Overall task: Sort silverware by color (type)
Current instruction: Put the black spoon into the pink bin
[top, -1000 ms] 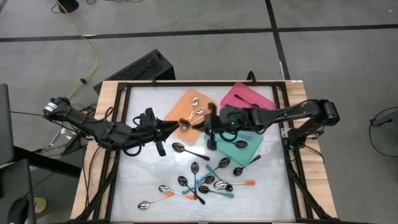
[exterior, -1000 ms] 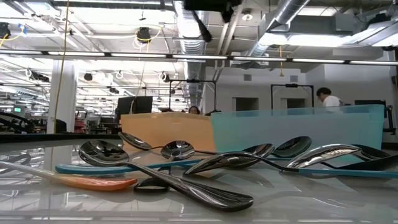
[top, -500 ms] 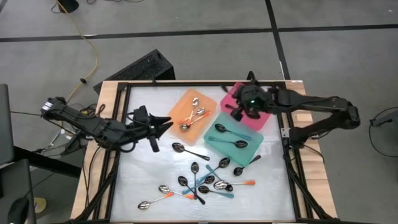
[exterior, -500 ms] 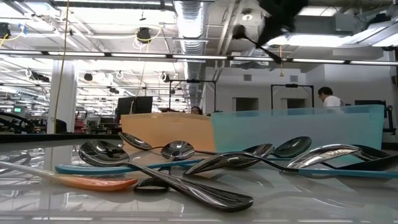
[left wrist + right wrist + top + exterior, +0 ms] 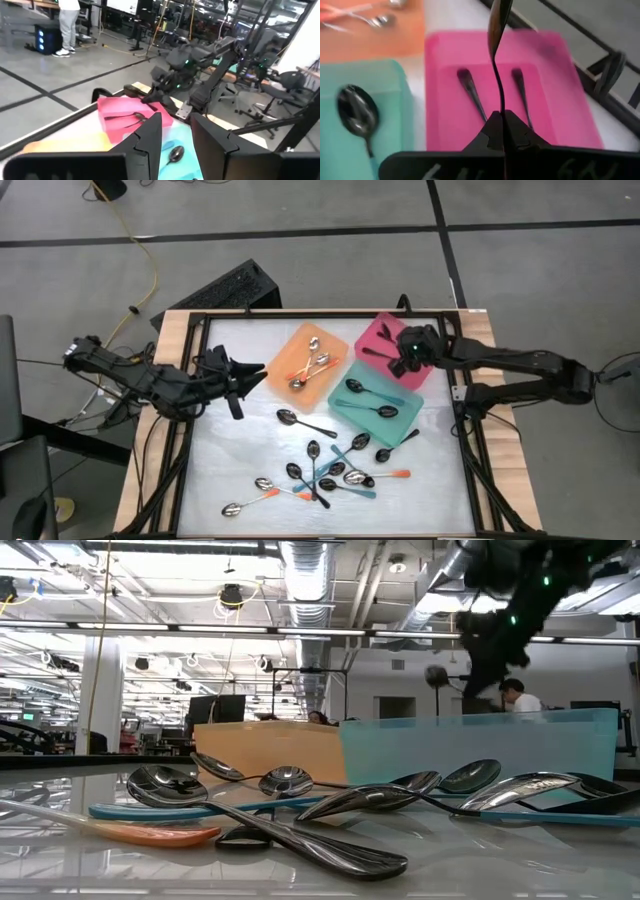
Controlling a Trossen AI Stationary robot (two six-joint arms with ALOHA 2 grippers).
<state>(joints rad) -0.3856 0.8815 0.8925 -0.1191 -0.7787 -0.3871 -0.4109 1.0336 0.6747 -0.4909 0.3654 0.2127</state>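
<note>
An all-black spoon (image 5: 496, 65) hangs over the pink tray (image 5: 425, 370) with my right gripper (image 5: 501, 120) shut on it. Two black spoons (image 5: 470, 92) lie in that tray. The orange tray (image 5: 290, 350) holds shiny spoons with orange handles, and the teal tray (image 5: 400, 420) holds dark spoons with teal handles. Several mixed spoons (image 5: 322, 472) lie in a loose pile near the table's front, and one black spoon (image 5: 292, 419) lies apart. My left gripper (image 5: 176, 140) stands open and holds nothing, left of the orange tray. My right gripper pinches the black spoon's handle (image 5: 500, 107) between its two shut fingers. The fingers come slanting down from the table's right side. The spoon reaches out ahead of them, its bowl (image 5: 498, 22) at the far end, lifted clear above the pink tray.
A black frame (image 5: 455, 395) rims the tabletop. A black slab (image 5: 225, 288) lies on the floor beyond the far left corner. In the low view the spoon pile (image 5: 300, 810) fills the foreground before the trays. People (image 5: 522, 695) stand in the room behind.
My right gripper has carried the black spoon from over the gap between the orange and teal trays toward the table's far right, sinking over the pink tray and tipping downward. My left gripper has drawn back from the orange tray toward the table's left edge.
</note>
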